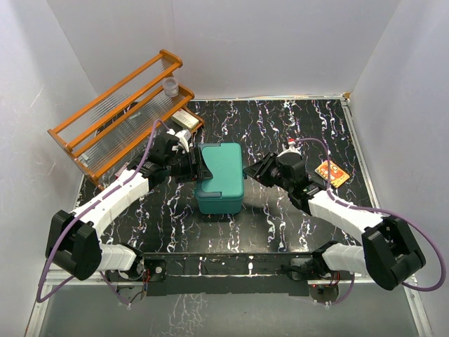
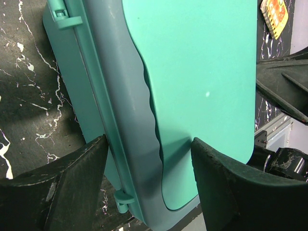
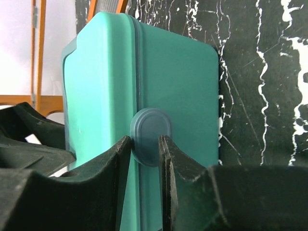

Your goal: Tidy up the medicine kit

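Teal medicine kit (image 1: pixel 221 184): lid shut, at tabletop (image 1: pixel 280 225) centre, between both arms | left gripper (image 2: pixel 147 142): jaws wide, astride hinged edge (grip not discernible) | right gripper (image 3: pixel 144 140): jaws narrow, pinching blue-grey latch (image 3: pixel 150 124) on opposite edge

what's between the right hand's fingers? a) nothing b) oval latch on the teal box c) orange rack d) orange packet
b: the right wrist view shows the right hand pinching the oval latch on the medicine kit.
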### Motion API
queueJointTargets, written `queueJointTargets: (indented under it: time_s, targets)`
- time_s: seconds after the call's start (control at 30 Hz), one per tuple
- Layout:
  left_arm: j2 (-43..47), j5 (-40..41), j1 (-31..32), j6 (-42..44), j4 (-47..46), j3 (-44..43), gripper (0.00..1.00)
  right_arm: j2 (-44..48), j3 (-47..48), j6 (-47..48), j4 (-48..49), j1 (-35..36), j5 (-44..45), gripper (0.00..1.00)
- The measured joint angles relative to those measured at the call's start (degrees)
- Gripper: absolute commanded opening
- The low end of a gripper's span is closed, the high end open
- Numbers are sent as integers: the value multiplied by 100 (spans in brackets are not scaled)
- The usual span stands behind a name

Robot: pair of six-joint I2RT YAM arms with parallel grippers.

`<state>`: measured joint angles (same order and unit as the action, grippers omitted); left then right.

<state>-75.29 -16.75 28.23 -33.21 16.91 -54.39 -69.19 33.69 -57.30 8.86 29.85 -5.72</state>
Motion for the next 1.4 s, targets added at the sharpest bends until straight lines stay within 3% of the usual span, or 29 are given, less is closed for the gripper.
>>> queueJointTargets:
  time_s: [0.47, 0.83, 1.1, 1.4]
  targets:
    - [-9, -39, -42, -50, 4, 0, 65, -732, -236, -1388, 1259, -485, -1108, 26]
    - [-26, -70, -74, -46, 55, -33, 66, -721, -234, -1598, 1169, -562, -1233, 54]
    - [-136, -61, -61, -22, 109, -160, 68, -361, 216, -1106, 249, -514, -1316, 69]
    - [-389, -94, -61, 24, 160, -385, 66, -52, 435, -398, -365, -509, -1121, 73]
